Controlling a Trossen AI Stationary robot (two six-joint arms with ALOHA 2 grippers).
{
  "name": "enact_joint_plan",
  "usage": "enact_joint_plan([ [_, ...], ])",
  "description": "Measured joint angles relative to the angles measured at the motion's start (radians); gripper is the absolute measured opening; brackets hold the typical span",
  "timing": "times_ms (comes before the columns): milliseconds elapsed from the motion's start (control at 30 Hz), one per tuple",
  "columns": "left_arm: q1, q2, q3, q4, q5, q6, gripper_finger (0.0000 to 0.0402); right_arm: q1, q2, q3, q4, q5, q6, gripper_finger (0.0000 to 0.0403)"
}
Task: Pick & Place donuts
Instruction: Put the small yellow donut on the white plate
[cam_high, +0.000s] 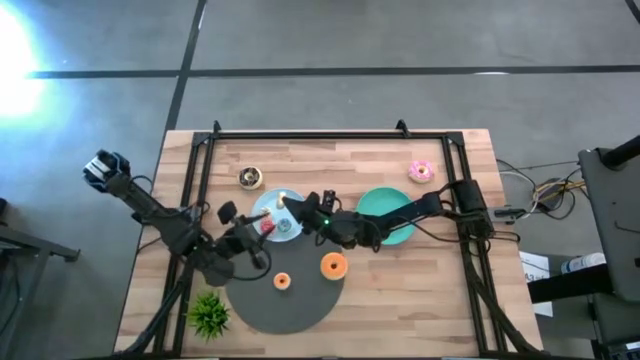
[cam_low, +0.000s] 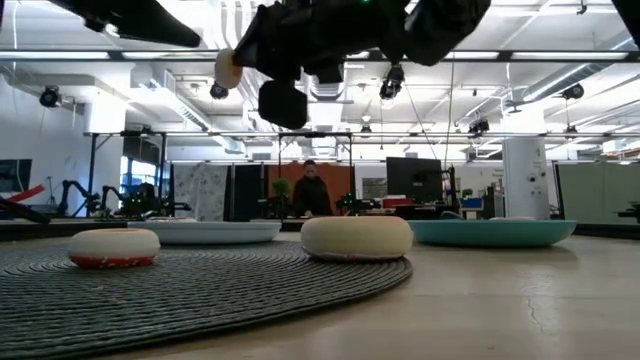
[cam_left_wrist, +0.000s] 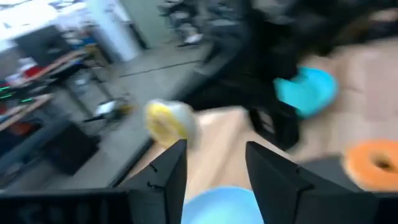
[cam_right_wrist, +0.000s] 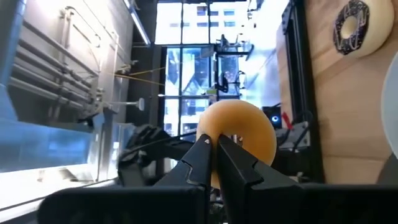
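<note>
My right gripper hangs above the light blue plate, shut on a small tan donut with yellow icing; in the low view it is high above the table. My left gripper is open, high over the same plate's near-left part, beside something small and red. A large orange donut and a mini one lie flat on the dark round mat. A pink donut and a brown one lie on the wood. My right gripper pinches the small donut by its ring between the two fingertips. The arm reaches in from the table's right. The donut is lifted clear above the light blue plate, standing on edge past the fingertips.
The green plate lies right of the blue one, under my right arm. A small green plant stands at the near-left corner. A black frame runs round the table's edge. A person stands far behind the table.
</note>
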Motion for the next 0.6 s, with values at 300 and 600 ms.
enact_joint_plan([
  [300,0.123,0.029,0.0,0.014,-0.005,-0.077,0.0158,0.002,0.0,0.044,-0.029,0.007,-0.01,0.0013],
  [600,0.187,0.028,0.0,0.04,0.071,-0.08,0.0158,0.004,0.0,0.049,-0.051,0.008,0.035,0.0013],
])
